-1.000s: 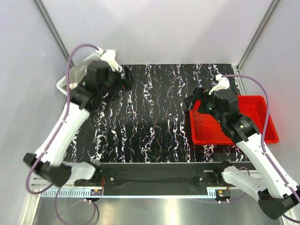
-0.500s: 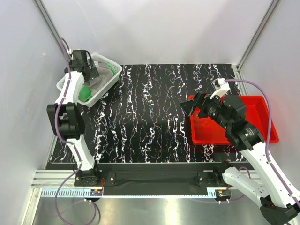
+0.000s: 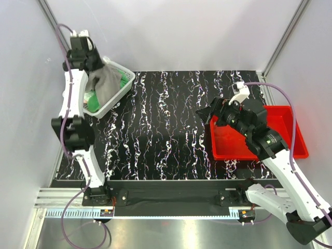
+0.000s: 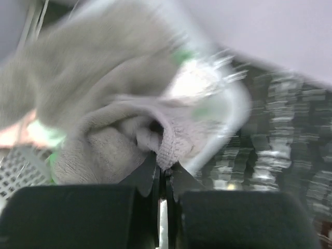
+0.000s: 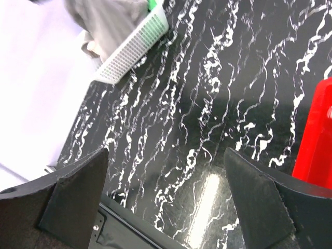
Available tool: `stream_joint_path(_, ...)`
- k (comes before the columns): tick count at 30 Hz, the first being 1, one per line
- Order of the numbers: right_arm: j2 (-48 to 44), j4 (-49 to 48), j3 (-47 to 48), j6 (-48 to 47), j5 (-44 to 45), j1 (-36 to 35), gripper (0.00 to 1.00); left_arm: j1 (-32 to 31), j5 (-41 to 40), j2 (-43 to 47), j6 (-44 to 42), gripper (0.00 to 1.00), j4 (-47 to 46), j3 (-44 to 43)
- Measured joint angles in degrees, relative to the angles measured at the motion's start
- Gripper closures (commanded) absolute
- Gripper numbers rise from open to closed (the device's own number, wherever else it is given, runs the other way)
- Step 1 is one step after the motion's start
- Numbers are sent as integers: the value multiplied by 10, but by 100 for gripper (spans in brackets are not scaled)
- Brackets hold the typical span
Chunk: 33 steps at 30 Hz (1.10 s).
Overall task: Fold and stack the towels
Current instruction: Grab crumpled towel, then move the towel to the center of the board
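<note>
Nearest my side, well to the right of the white mesh basket (image 3: pixel 120 96) and across the marbled table (image 3: pixel 166 129) from it, the right gripper (image 5: pixel 165 155) hangs well above the table with its fingers spread wide and nothing between them. It sits just off the edge of the red tray (image 3: pixel 259 155) that faces the basket, pointed toward the basket. I read that as waiting, ready to take a corner once cloth arrives in the middle. The stretch of table between it and the basket carries no towel that I can see, so no fold has begun there. Farther back, at the basket itself, the left gripper (image 4: pixel 163 168) has its fingers pinched tight on a bunched fold of the grey towel (image 3: pixel 106 85). It holds the fold above the basket, so the cloth hangs down over the basket's inside and rim rather than lying flat. Gripping a bunch like this suits lifting out, though I judge it will need regripping at an edge for folding. A green towel (image 3: pixel 92 98) lies lower in the basket, partly hidden beneath the grey one
</note>
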State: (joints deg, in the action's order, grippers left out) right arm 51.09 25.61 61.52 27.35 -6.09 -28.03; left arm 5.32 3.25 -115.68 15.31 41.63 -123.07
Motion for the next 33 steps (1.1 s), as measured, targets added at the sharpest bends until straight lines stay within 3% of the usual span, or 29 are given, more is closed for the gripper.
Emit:
stream_joint_path(4,-5,2,18,-1,8,0,0,-61,59,141,11,100,-52,-18)
stream_joint_path(10,-12,29,50,-10,43,0,0,-223,154,341,34,100,-154,-12)
stream_joint_path(13,-24,43,58,-14,63,0,0,-277,182,445,49,100,-191,84)
stream_joint_path(18,-38,64,58,-16,78,0,0,-332,184,567,93,100,-251,355)
stream_joint_path(25,-12,68,41,-18,80,0,5,-395,148,597,204,97,-248,794)
stream_joint_path(26,0,65,38,-19,77,0,7,-400,143,598,216,94,-243,828)
stream_joint_path(27,15,62,38,-20,72,0,8,-405,134,598,233,81,-237,864)
stream_joint_path(28,40,51,38,-21,64,0,11,-409,128,599,241,74,-231,881)
stream_joint_path(30,97,35,44,-24,52,0,15,-412,108,609,263,66,-227,902)
stream_joint_path(31,133,23,51,-26,44,0,18,-411,96,617,272,54,-225,904)
stream_joint_path(33,221,9,80,-32,23,-1,21,-411,70,634,286,44,-227,902)
